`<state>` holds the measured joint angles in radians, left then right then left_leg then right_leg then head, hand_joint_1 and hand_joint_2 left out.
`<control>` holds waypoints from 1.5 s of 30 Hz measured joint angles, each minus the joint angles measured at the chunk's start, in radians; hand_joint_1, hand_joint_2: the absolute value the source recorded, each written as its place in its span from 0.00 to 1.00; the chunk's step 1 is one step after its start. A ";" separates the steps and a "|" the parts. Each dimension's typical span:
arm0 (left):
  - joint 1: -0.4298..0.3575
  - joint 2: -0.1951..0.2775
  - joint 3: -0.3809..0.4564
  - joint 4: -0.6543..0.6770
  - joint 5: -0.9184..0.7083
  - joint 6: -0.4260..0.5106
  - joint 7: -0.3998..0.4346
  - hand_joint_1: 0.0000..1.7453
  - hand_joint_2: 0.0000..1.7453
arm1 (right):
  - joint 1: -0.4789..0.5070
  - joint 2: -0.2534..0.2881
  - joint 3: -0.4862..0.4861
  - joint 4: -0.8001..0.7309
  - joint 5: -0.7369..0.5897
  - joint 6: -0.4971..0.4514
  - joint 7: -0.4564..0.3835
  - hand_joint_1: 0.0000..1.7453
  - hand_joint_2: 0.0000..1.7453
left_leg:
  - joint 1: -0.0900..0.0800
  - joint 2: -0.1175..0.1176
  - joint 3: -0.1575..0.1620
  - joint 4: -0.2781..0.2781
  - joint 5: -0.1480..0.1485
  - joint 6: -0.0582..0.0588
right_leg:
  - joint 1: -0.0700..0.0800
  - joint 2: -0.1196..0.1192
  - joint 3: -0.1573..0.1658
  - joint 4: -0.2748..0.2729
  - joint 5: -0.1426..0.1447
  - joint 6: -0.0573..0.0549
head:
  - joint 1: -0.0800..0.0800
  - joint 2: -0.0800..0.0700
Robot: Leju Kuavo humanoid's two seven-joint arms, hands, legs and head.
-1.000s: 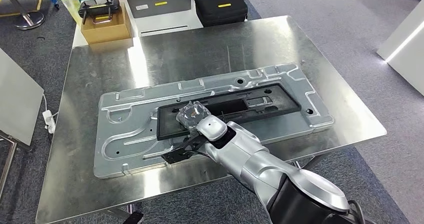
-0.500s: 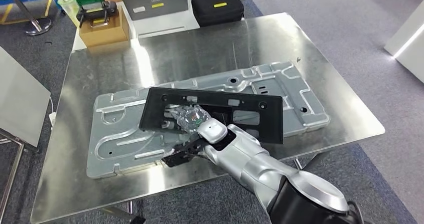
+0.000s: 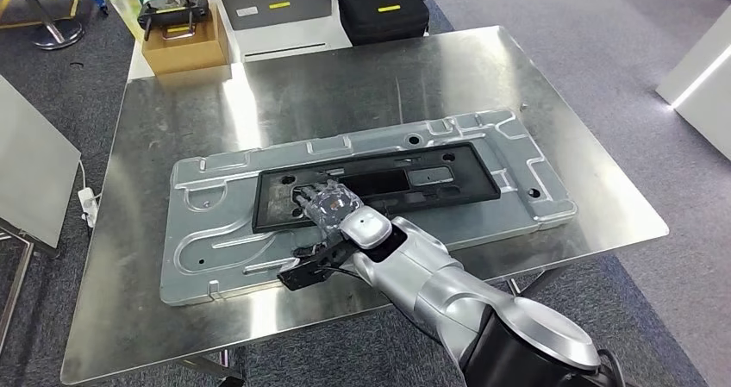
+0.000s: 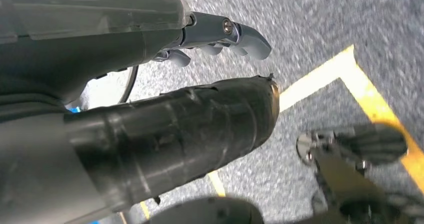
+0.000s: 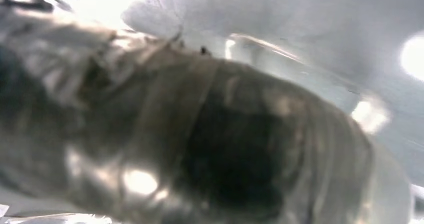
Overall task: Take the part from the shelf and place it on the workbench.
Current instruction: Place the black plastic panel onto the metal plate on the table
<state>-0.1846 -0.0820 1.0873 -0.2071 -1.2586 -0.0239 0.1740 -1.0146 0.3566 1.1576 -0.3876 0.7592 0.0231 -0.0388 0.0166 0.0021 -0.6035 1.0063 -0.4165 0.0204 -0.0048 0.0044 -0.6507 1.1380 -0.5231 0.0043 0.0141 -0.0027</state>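
One black part (image 3: 379,183), one grey panel (image 3: 215,223)

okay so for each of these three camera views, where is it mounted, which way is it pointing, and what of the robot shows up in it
Head view: high on the body, looking down at the steel workbench; the right arm reaches in, right hand on the black part.
Left wrist view: behind the hanging left hand, facing the carpet.
Right wrist view: behind the right hand, blurred, pressed close.
Shared: head and right wrist views both show the right hand.

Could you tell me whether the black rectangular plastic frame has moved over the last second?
Yes. The black rectangular plastic frame, tilted half a second ago, now lies flatter on the grey stamped metal panel.
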 joint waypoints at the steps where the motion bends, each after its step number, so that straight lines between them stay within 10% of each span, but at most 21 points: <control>1: 0.000 0.000 0.002 0.000 0.000 -0.001 0.000 0.00 0.00 | 0.001 -0.001 0.003 0.001 0.001 -0.009 0.008 0.00 0.00 | -0.001 0.000 -0.003 0.000 0.002 0.003 | -0.001 0.000 -0.027 0.065 -0.037 0.003 | 0.000 0.000; 4: -0.001 0.000 0.004 0.000 -0.003 -0.006 0.001 0.00 0.00 | 0.005 -0.004 0.027 0.006 0.052 -0.130 0.079 0.00 0.00 | -0.003 0.001 -0.015 0.007 0.007 0.006 | -0.003 0.000 -0.063 0.169 -0.066 0.006 | 0.000 0.000; 8: -0.002 -0.007 0.006 0.000 -0.011 -0.003 0.011 0.00 0.00 | -0.009 -0.005 0.074 0.021 0.265 -0.461 0.309 0.00 0.00 | -0.006 0.000 -0.034 0.024 0.012 -0.003 | -0.004 0.000 0.056 -0.046 0.027 -0.001 | 0.000 0.000; 12: -0.008 -0.015 0.007 0.000 -0.014 0.002 0.017 0.00 0.00 | -0.037 -0.005 0.113 0.051 0.420 -0.605 0.466 0.00 0.00 | -0.004 -0.002 -0.046 0.025 0.026 -0.030 | 0.002 0.000 0.061 -0.087 0.051 -0.022 | 0.000 0.000; 18: -0.018 -0.019 0.008 0.000 -0.021 0.003 0.020 0.00 0.00 | -0.059 -0.003 0.121 0.071 0.507 -0.610 0.517 0.00 0.00 | 0.002 -0.003 -0.121 0.270 -0.160 -0.052 | 0.000 -0.006 0.007 -0.099 0.105 -0.044 | -0.001 0.000; 20: -0.021 -0.019 0.008 0.000 -0.022 0.003 0.021 0.00 0.00 | -0.060 -0.003 0.121 0.076 0.533 -0.610 0.521 0.00 0.00 | 0.002 -0.003 -0.079 0.256 -0.159 -0.053 | 0.001 -0.006 -0.016 -0.098 0.123 -0.041 | -0.001 0.000; 23: -0.031 -0.019 0.008 0.000 -0.024 0.003 0.021 0.00 0.00 | -0.068 -0.003 0.120 0.079 0.575 -0.610 0.523 0.00 0.00 | -0.001 -0.004 0.058 0.059 -0.111 -0.042 | 0.001 -0.006 -0.040 -0.095 0.148 -0.030 | -0.001 0.000; 27: -0.037 -0.019 0.008 0.000 -0.024 0.003 0.021 0.00 0.00 | -0.074 -0.003 0.116 0.082 0.597 -0.609 0.526 0.00 0.00 | -0.009 -0.007 0.076 0.008 -0.084 -0.014 | 0.001 -0.007 -0.048 -0.101 0.175 -0.004 | 0.000 0.000; 30: -0.038 -0.021 0.009 0.000 -0.024 0.003 0.022 0.00 0.00 | -0.075 -0.006 0.113 0.083 0.599 -0.609 0.527 0.00 0.00 | -0.005 0.001 0.054 0.000 -0.048 0.010 | -0.001 -0.004 -0.078 -0.036 0.095 0.007 | 0.001 0.000; 32: -0.040 -0.021 0.009 0.000 -0.024 0.003 0.022 0.00 0.00 | -0.075 -0.007 0.111 0.084 0.600 -0.609 0.528 0.00 0.00 | -0.008 0.004 0.027 0.002 -0.026 0.018 | -0.002 -0.004 -0.114 0.093 -0.004 0.011 | 0.002 0.000; 34: -0.041 -0.020 0.009 0.000 -0.024 0.004 0.022 0.00 0.00 | -0.075 -0.009 0.110 0.086 0.601 -0.609 0.529 0.00 0.00 | -0.012 0.004 -0.003 0.005 -0.006 0.019 | -0.002 -0.004 -0.122 0.187 -0.035 0.013 | 0.002 0.000; 37: -0.041 -0.021 0.009 0.000 -0.024 0.004 0.022 0.00 0.00 | -0.075 -0.009 0.110 0.087 0.601 -0.609 0.529 0.00 0.00 | -0.015 0.004 -0.042 0.012 0.020 0.014 | 0.000 -0.003 -0.011 0.088 0.018 0.002 | 0.001 0.000; 40: -0.041 -0.023 0.009 0.000 -0.024 0.003 0.022 0.00 0.00 | -0.078 -0.008 0.109 0.087 0.602 -0.609 0.529 0.00 0.00 | -0.017 0.003 -0.060 0.014 0.043 0.000 | 0.010 -0.003 0.111 -0.086 0.011 -0.014 | 0.001 0.000; 43: -0.041 -0.023 0.009 0.000 -0.025 0.003 0.023 0.00 0.00 | -0.080 -0.007 0.106 0.087 0.602 -0.608 0.529 0.00 0.00 | -0.014 0.001 -0.067 0.009 0.056 -0.018 | 0.011 -0.006 0.109 -0.115 0.031 -0.029 | 0.002 0.000; 45: -0.039 -0.023 0.010 0.000 -0.025 0.004 0.024 0.00 0.00 | -0.080 -0.006 0.101 0.087 0.602 -0.605 0.529 0.00 0.00 | -0.013 -0.001 -0.086 0.053 -0.004 -0.028 | 0.005 -0.010 0.091 -0.125 0.058 -0.044 | 0.001 0.000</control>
<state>-0.2238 -0.1053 1.0970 -0.2071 -1.2833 -0.0199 0.1975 -1.0947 0.3502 1.2582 -0.3002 1.3611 -0.5822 0.4900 0.0040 0.0009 -0.6896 1.0592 -0.4203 -0.0076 -0.0002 -0.0056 -0.5598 1.0128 -0.4649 -0.0401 0.0153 -0.0027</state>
